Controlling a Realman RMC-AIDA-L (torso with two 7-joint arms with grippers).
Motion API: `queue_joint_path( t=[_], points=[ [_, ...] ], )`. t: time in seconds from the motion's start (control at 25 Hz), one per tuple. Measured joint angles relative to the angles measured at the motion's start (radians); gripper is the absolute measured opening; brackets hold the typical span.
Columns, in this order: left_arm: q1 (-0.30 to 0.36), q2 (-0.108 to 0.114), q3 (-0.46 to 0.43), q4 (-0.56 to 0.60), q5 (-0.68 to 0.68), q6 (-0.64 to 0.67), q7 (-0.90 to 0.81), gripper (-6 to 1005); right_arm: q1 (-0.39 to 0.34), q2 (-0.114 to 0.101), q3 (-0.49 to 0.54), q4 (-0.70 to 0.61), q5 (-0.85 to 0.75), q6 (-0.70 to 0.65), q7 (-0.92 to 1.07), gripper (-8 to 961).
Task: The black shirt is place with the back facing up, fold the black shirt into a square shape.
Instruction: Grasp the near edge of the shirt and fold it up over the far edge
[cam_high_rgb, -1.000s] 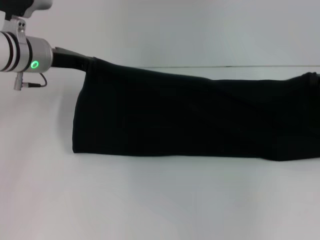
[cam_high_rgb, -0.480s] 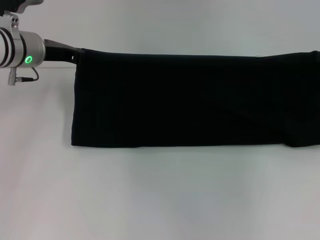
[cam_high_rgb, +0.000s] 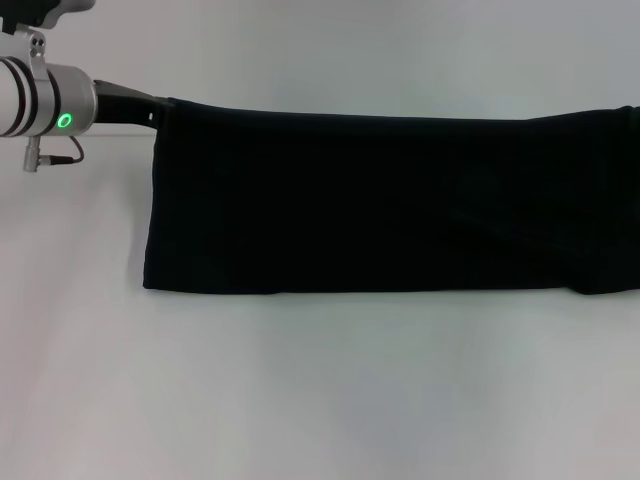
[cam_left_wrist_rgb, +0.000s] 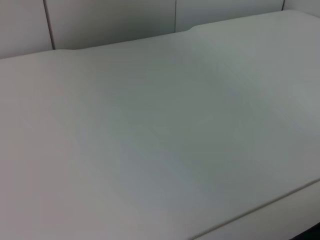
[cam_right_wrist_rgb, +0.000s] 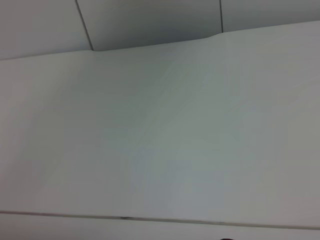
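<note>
Left end effector (cam_high_rgb: 152, 108) clamped on raised corner of black shirt (cam_high_rgb: 380, 200), lower edge on white table (cam_high_rgb: 320, 390); right end effector unseen.

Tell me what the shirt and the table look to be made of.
The shirt looks like soft matte black cloth: it hangs as a limp sheet from the left gripper at its upper corner, its lower edge lying on the table. The table looks like a smooth, hard, off-white surface, perhaps laminate; plain and faintly glossy, exact material unclear.
</note>
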Motion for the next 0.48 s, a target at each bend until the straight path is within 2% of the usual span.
queue_joint_path(
  t=[0.16, 0.36, 0.48],
  points=[
    [-0.002, -0.006, 0.001, -0.007, -0.001, -0.019, -0.003, 1, 0.004, 0.004, 0.000, 0.001, 0.002, 0.005, 0.005, 56],
    [0.003, -0.028, 0.001, -0.005, -0.003, -0.077, -0.004, 1, 0.007, 0.005, -0.001, 0.008, -0.001, -0.011, 0.008, 67],
    [0.004, -0.036, 0.001, -0.010, -0.008, -0.116, -0.006, 78, 0.004, 0.006, -0.005, 0.005, -0.002, 0.001, 0.019, 75]
  ],
)
